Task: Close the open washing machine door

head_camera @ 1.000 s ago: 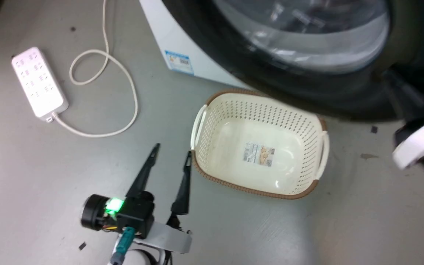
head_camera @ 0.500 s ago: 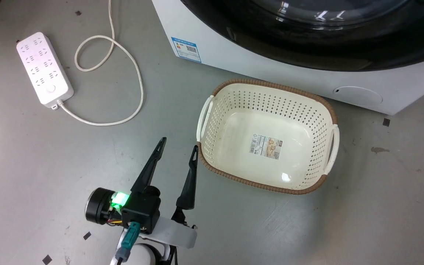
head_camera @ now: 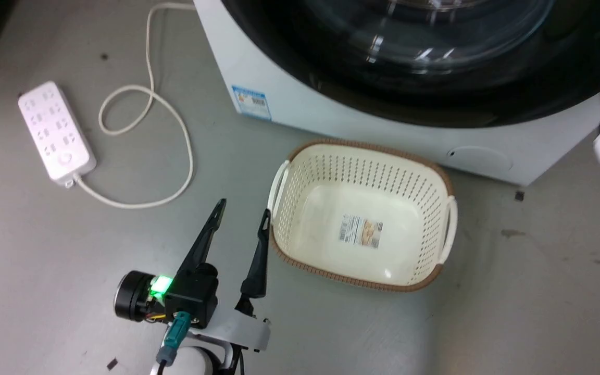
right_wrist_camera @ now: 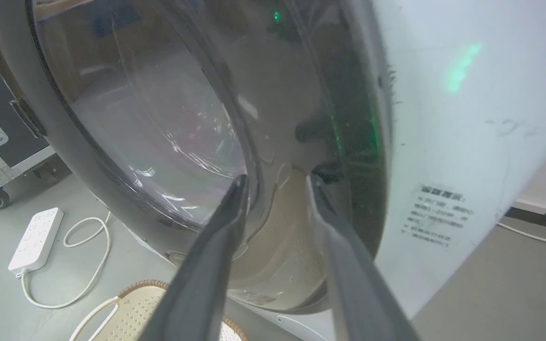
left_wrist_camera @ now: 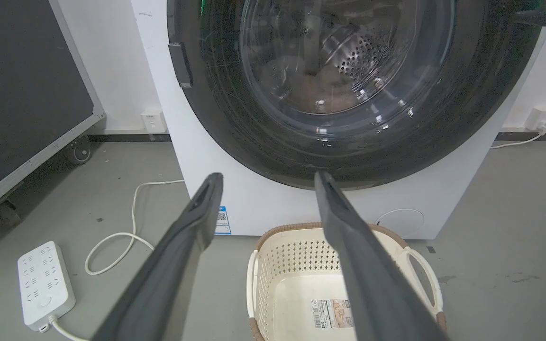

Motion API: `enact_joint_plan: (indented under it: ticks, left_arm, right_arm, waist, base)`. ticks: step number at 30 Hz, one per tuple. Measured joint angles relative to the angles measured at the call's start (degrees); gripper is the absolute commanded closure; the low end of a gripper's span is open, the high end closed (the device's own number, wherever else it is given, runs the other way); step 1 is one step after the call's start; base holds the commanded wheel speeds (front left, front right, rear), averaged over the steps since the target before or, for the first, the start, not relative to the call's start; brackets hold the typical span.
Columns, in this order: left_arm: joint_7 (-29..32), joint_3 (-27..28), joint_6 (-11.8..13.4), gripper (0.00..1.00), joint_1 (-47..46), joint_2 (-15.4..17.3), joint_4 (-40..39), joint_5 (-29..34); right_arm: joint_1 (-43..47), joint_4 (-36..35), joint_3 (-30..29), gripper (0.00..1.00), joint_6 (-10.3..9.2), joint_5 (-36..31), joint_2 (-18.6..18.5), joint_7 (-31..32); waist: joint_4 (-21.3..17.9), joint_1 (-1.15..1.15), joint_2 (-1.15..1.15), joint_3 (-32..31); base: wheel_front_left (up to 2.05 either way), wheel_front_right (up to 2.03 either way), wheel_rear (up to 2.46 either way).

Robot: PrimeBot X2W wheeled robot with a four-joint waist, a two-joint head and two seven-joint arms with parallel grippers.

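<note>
Floor [head_camera: 513, 291], grey and scuffed, carries a white power strip [head_camera: 56, 133] and a cream basket [head_camera: 399, 172] just before the washing machine [head_camera: 300, 104]. The left gripper [head_camera: 242, 209] hangs above it, fingers apart, empty.

From the left wrist, the washing machine door [left_wrist_camera: 349, 71] lies against the white front, with a black wheeled case [left_wrist_camera: 22, 80] to one side.

From the right wrist, the right gripper [right_wrist_camera: 277, 180] is spread beside the door's rim, gripping nothing. I cannot tell whether it touches.

A dull grey floor [head_camera: 513, 291] bore small dark scuffs. At the head view's left lay a white power strip [head_camera: 56, 132], its cord [head_camera: 190, 153] looped. In the left wrist view, a white wall [left_wrist_camera: 112, 71] carried a low socket [left_wrist_camera: 153, 121]. A black wheeled case [left_wrist_camera: 22, 90] stood upper left.
</note>
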Motion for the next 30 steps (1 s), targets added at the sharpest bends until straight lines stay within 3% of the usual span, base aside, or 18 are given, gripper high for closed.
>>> enact_joint_plan:
  ticks: [6, 14, 16, 20, 21, 22, 24, 30]
  left_arm:
    - [0.00, 1.42, -0.80, 0.00, 1.41, 0.09, 2.07, -1.01]
    - [0.00, 3.57, -1.09, 0.00, 4.25, 0.99, 3.56, -1.98]
    - [0.00, 4.12, -1.10, 0.00, 5.11, 1.26, 3.76, -2.22]
    - [0.00, 5.11, -1.51, 0.00, 7.76, 1.51, 3.78, -2.91]
    - [0.00, 5.11, -1.51, 0.00, 7.76, 1.51, 3.78, -2.91]
    - [0.00, 5.35, -1.59, 0.00, 8.51, 1.58, 3.77, -2.90]
    - [0.00, 5.53, -1.83, 0.00, 8.94, 1.56, 3.83, -2.94]
    - [0.00, 6.05, -2.52, 0.00, 9.49, 1.30, 4.30, -4.21]
  right_arm:
    - [9.57, -4.23, 2.50, 0.00, -0.04, -0.14, 0.84, -5.10]
    - [24.24, -14.48, -2.45, 0.00, -0.04, -4.21, 4.47, -7.78]
    - [28.71, -18.03, -5.32, 0.00, -0.03, -6.48, 6.17, -8.02]
    - [38.68, -26.53, -12.56, 0.00, -0.04, -11.60, 13.12, -8.17]
    - [38.68, -26.53, -12.56, 0.00, -0.04, -11.60, 13.12, -8.17]
    - [42.63, -29.02, -14.56, 0.00, -0.04, -13.67, 16.15, -8.08]
    - [46.31, -31.25, -15.45, 0.00, -0.04, -15.58, 18.51, -8.02]
    - [52.09, -34.41, -15.67, 0.00, -0.04, -19.27, 21.05, -7.61]
  waist:
    - [-1.65, -0.01, 0.00, -5.27]
    - [-4.47, -0.01, 0.00, -11.65]
    - [-5.44, -0.01, 0.00, -13.14]
    - [-7.79, -0.01, 0.00, -15.99]
    - [-7.79, -0.01, 0.00, -15.99]
    - [-8.40, -0.02, 0.00, -16.93]
    - [-8.87, -0.02, 0.00, -17.55]
    - [-9.46, -0.01, 0.00, -17.96]
  base:
    - [0.00, 0.00, 0.00]
    - [0.00, 0.00, 0.00]
    - [0.00, 0.00, 0.00]
    - [0.00, 0.00, 0.00]
    - [0.00, 0.00, 0.00]
    - [0.00, 0.00, 0.00]
    - [0.00, 0.00, 0.00]
    - [0.00, 0.00, 0.00]
